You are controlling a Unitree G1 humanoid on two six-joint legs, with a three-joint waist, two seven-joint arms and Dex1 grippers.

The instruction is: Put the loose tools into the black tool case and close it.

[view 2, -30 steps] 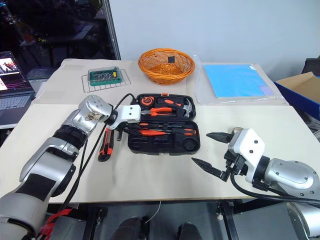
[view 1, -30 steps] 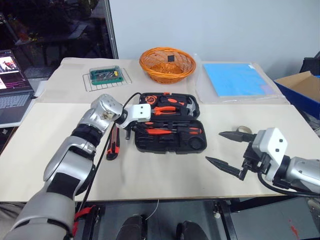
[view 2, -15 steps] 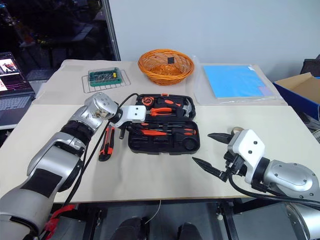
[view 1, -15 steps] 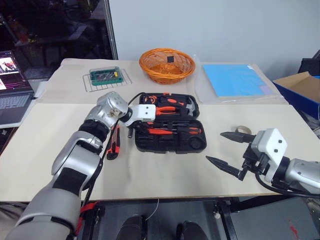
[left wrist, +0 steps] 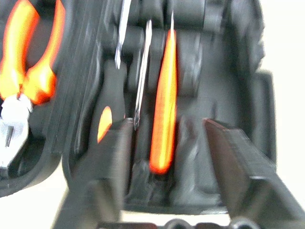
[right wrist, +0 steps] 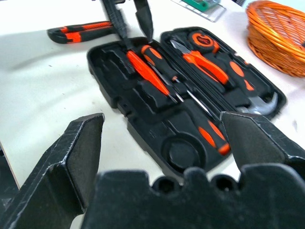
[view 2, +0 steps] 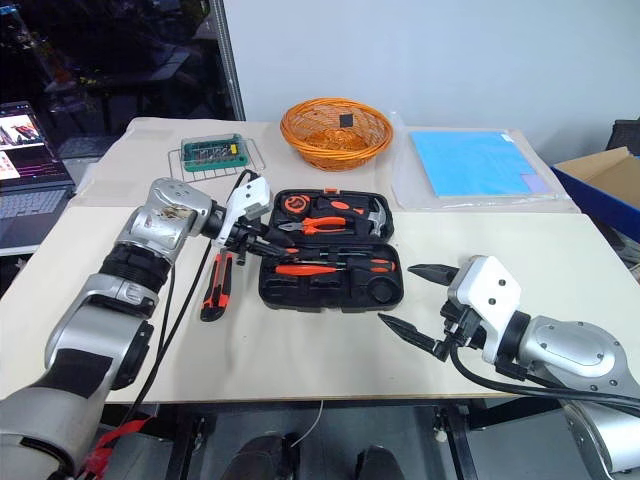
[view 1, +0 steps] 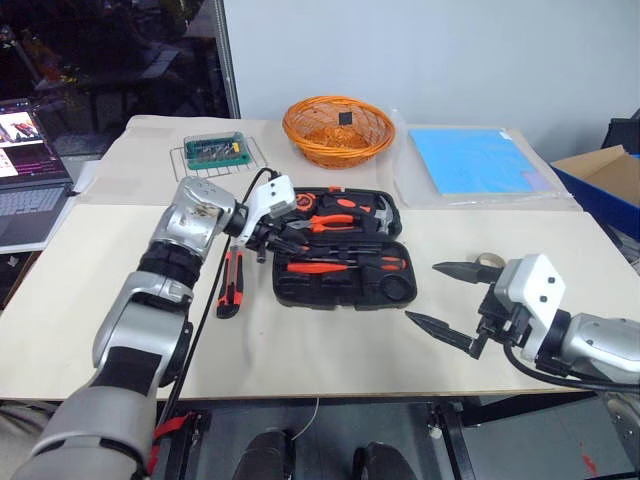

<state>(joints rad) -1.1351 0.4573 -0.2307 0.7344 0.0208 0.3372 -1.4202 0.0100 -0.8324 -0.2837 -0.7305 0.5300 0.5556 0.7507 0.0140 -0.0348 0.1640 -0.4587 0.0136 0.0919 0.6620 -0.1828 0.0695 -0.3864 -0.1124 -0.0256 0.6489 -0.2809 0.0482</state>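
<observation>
Right now the black case (view 1: 340, 248) lies open in the middle of the table (view 1: 90, 290), its lid half toward the basket (view 1: 336, 129) and its tray half nearer the robot. Pliers (view 1: 335, 215) and a hammer (view 1: 378, 212) sit in the lid half. In the tray half lie the red-orange screwdriver (right wrist: 147, 75) and two orange-and-black screwdrivers (right wrist: 162, 67), side by side in the recesses. The knife (view 1: 230, 284) lies on the table just left of the case, outside it.

The left gripper (view 2: 258, 243) hangs over the left end of the case, angled down at the tray, its fingers (left wrist: 114, 157) parted a little with nothing between them; from its wrist view the red-orange screwdriver lies in the tray beyond the gap.

The right gripper (view 1: 445, 300) hovers to the right of the case, well apart from it, jaws spread wide and empty. A tape roll (view 1: 488, 261) sits on the table just beyond its upper finger. Farther back are a green bit box (view 1: 212, 151) on a wire rack and a blue sheet (view 1: 475, 160).
</observation>
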